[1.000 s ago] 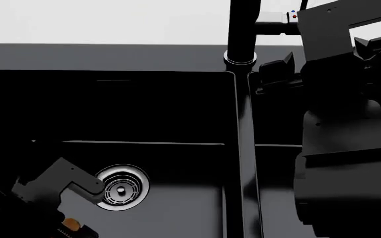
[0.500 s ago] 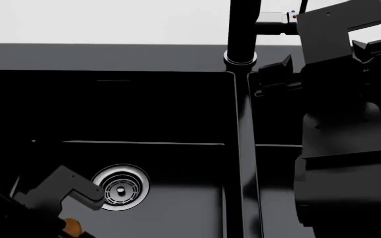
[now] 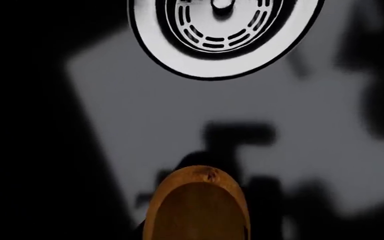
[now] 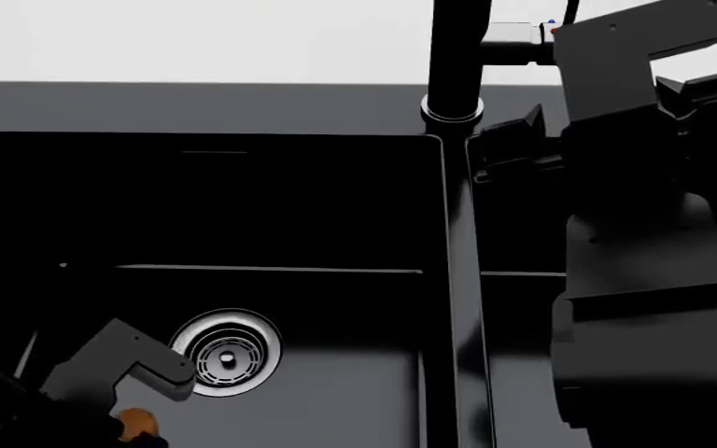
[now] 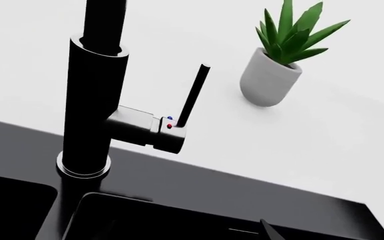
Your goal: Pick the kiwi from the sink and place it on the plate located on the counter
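there, kiwi (image 3: pixel 199 205) near sink (image 4: pixel 209 205) drain (image 3: pixel 222 30).

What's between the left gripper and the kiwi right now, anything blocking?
Nothing visible. In the left wrist view the kiwi sits right at the camera's edge on the bare sink floor, with only the drain beyond it. In the head view the left gripper is right at the kiwi. Whether it grips the kiwi is unclear.

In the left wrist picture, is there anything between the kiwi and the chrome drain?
Nothing. In the left wrist view, only bare glossy sink floor, with dark shadows on it, lies between the kiwi and the chrome drain.
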